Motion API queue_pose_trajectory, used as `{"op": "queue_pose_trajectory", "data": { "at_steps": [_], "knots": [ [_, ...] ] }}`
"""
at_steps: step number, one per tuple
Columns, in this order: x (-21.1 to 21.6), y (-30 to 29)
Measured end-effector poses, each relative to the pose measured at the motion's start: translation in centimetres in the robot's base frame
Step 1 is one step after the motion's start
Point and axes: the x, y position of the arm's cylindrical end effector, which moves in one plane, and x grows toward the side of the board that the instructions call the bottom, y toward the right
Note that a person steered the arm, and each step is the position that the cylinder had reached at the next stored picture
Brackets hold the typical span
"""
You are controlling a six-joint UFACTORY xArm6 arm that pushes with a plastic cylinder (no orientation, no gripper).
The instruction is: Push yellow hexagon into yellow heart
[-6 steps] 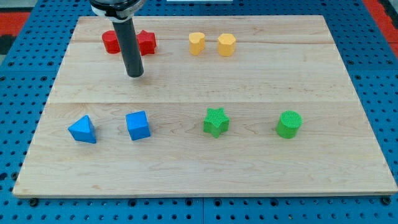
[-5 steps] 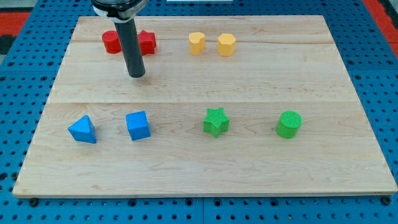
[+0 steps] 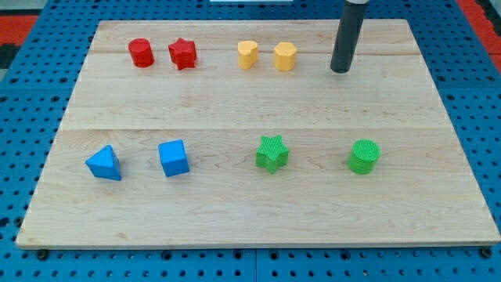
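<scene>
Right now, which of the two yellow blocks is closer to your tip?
The yellow hexagon, the one further toward the view's right. My tip stands to its right, apart from it, while the yellow heart lies beyond the hexagon, on its left.

Rod (image 3: 344, 39): dark
Bench (image 3: 235, 211): pale wood grain
Cylinder (image 3: 141, 52), star (image 3: 182, 53): red
Heart (image 3: 247, 55), hexagon (image 3: 285, 56): yellow
Pyramid (image 3: 104, 163), cube (image 3: 173, 157): blue
Ribbed star (image 3: 272, 153), ribbed cylinder (image 3: 364, 156): green

— Where is the yellow hexagon (image 3: 285, 56)?
— Near the view's top, a little right of the middle, standing flat on the desk (image 3: 235, 211), its six-sided top face up.
— And the yellow heart (image 3: 248, 55)?
— Just beside it, on the view's left, in the same row. It also sits upright, lobes towards the view's top.
— Do they touch?
— No, a narrow strip of bare wood shows between them.
</scene>
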Motion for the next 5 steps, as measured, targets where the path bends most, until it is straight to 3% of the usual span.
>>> {"op": "queue_pose_trajectory", "data": {
  "at_steps": [2,4,5],
  "knots": [
    [-0.8,-3.0],
    [-2.2,-13.3],
    [-2.1,-12.2]
  ]
}}
